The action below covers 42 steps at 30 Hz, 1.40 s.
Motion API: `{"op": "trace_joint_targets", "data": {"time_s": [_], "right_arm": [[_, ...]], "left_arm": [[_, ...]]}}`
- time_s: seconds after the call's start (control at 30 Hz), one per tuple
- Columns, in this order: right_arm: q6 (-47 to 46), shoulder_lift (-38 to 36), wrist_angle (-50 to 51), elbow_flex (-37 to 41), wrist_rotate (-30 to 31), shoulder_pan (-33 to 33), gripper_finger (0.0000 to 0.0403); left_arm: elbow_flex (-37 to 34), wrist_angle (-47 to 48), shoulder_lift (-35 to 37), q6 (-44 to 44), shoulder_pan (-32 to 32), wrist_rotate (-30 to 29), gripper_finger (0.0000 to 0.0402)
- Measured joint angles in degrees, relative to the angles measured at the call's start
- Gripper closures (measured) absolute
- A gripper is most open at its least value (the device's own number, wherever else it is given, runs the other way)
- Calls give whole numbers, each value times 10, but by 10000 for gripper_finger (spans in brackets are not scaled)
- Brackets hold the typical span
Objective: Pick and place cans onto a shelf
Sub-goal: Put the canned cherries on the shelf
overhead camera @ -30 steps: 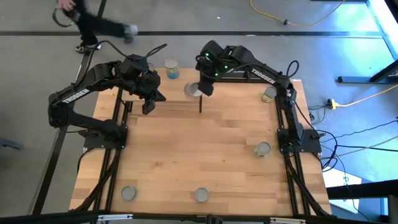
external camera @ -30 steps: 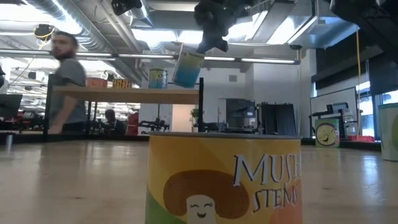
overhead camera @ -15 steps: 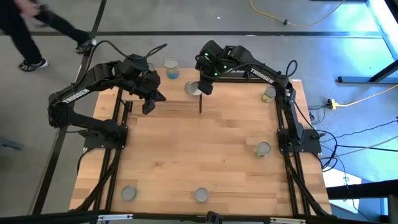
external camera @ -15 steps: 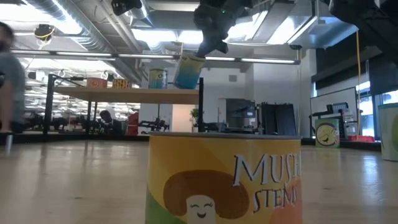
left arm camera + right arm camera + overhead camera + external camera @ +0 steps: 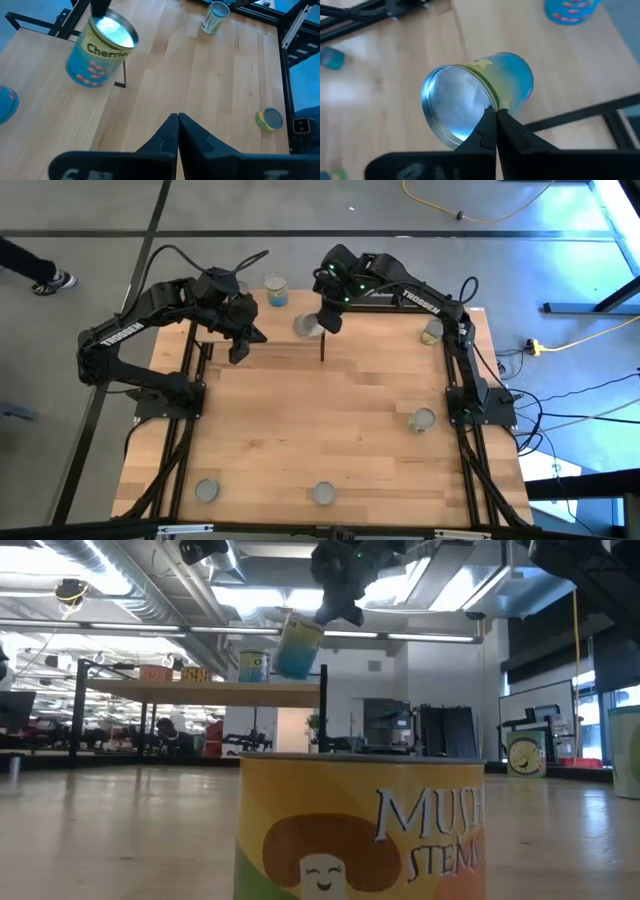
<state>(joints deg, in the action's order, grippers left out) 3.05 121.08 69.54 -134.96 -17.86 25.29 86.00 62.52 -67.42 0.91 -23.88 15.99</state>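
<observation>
Pinching the rim of a tilted blue-and-yellow cherries can [image 5: 479,107], the right gripper [image 5: 495,116] hangs over the shelf [image 5: 45,75] near its front black upright [image 5: 323,708], jaws closed on the can's edge. A second blue can [image 5: 276,289] stands upright on the shelf farther back. The left gripper [image 5: 177,120] hovers beside the shelf with jaws closed and empty. Other cans stay on the tabletop [image 5: 330,420]: a mushroom can [image 5: 360,830] at the front edge and a green-yellow can [image 5: 422,420] by the right arm's base.
</observation>
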Motion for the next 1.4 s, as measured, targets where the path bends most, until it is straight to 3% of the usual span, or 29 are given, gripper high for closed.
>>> {"op": "trace_joint_targets", "data": {"time_s": [1.4], "right_arm": [[4,0,11,0,33,-3,386]], "left_arm": [[0,0,0,2,0,0,401]]}}
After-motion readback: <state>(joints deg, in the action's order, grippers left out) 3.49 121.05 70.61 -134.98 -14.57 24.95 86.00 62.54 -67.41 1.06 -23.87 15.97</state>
